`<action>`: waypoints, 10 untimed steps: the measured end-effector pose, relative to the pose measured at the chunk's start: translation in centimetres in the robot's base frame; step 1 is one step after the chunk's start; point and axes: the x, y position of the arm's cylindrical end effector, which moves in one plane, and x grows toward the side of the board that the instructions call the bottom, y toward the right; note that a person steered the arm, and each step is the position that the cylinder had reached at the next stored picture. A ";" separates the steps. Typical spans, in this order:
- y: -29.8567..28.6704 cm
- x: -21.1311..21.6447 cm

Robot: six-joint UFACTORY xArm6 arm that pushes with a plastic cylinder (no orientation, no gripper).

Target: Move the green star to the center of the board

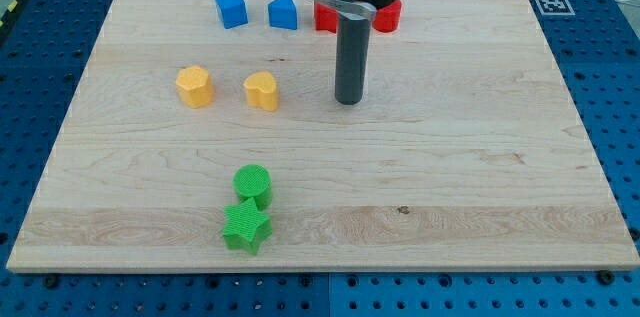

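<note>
The green star [246,228] lies near the view's bottom, left of middle, on the wooden board [470,167]. A green cylinder [253,184] touches it just above. My tip [348,101] rests on the board in the upper middle, well above and to the right of the green star, apart from all blocks.
Two yellow blocks [195,86] [261,90] sit left of my tip. A blue cube [230,8] and a blue wedge-like block [283,11] sit at the top. Two red blocks [326,17] [388,17] lie partly hidden behind the arm.
</note>
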 end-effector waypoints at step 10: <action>-13.9 19.3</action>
